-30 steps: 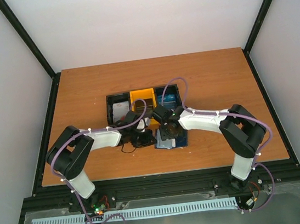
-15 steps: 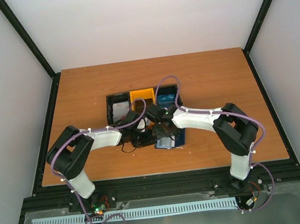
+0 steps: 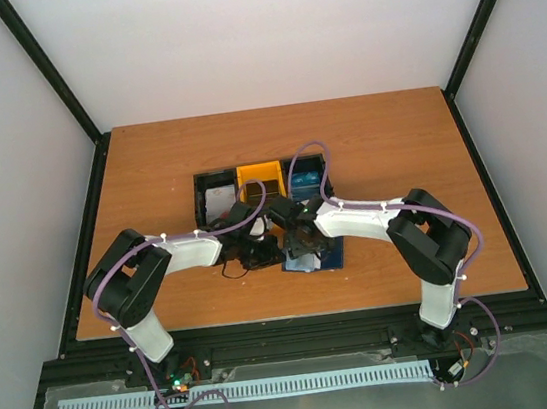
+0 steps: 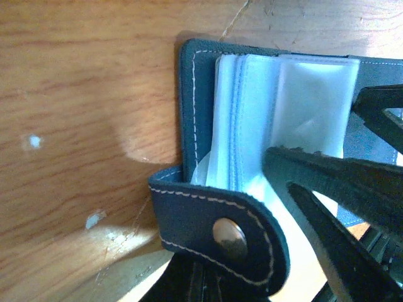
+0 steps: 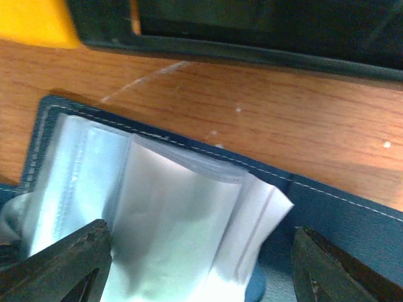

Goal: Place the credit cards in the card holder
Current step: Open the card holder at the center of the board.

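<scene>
Top external view gives us the wooden table (image 3: pixel 397 148) first, with both arms reaching inward from its near edge. The left arm (image 3: pixel 189 251) and the right arm (image 3: pixel 366 217) meet near the middle. Behind their wrists sits the bin tray (image 3: pixel 199 202), three compartments side by side. The black one on the left has a pale stack of credit cards (image 3: pixel 219 199) in it, the middle one is yellow, and in the right one we see blue. What the yellow one holds we cannot tell.

The card holder (image 3: pixel 329 256) lies open on the table just in front of the tray. It is near the tray but apart from it, and the right wrist view shows a strip of bare wood between them. Its navy cover rests on the wood, inside facing up.

The left gripper (image 3: pixel 257 255) is at the holder's left end with its jaws fully closed. In its own wrist view the snap tab (image 4: pixel 214 214) curls up right over its fingertips, and as far as we can see it is that tab they pinch. The right gripper (image 5: pixel 198 233) hangs over the open holder with its fingers spread wide — nothing between them, only the pockets (image 4: pixel 296 107) below.

Those pockets are pale and translucent, fanned up a little from the cover rather than lying flat. Smallest of all is the round metal snap (image 4: pixel 230 233) on the tab
</scene>
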You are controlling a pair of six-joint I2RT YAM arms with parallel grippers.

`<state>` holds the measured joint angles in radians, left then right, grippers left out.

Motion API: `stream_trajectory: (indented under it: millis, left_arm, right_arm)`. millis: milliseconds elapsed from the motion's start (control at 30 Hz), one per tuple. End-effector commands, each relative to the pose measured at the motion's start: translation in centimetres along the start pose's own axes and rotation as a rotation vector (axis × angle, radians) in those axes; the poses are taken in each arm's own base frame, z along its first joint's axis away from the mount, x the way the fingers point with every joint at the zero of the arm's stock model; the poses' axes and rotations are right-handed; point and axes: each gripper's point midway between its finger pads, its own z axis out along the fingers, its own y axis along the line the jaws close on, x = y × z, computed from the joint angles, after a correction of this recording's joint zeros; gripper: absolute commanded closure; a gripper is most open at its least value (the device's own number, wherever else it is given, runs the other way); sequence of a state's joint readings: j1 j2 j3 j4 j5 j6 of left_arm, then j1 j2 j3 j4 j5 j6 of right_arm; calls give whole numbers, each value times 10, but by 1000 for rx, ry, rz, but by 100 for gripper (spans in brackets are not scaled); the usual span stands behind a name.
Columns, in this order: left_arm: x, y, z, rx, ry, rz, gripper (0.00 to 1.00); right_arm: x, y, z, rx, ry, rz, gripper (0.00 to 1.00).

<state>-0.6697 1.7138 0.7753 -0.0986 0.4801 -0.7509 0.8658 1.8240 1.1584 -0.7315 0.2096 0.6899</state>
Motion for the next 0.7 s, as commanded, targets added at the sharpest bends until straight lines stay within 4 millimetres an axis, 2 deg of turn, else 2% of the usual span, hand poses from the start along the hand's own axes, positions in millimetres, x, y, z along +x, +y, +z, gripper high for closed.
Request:
stream_trajectory:
  millis: [0, 167, 267, 467, 667]
  left_arm:
    - [19, 40, 9, -152, 56, -92, 99]
    - [20, 42, 9, -156, 58, -95, 99]
    - [19, 41, 10, -153, 59, -93, 99]
    - [18, 39, 10, -147, 61, -83, 99]
    - [17, 35, 8, -129, 57, -60, 99]
  right_arm:
    - [10, -36, -10, 157, -8, 29, 24]
    - [12, -62, -26, 261, -44, 76, 28]
    - [18, -73, -28, 300, -39, 93, 30]
    - [25, -82, -29, 333, -26, 124, 37]
    - [18, -88, -39, 374, -53, 149, 44]
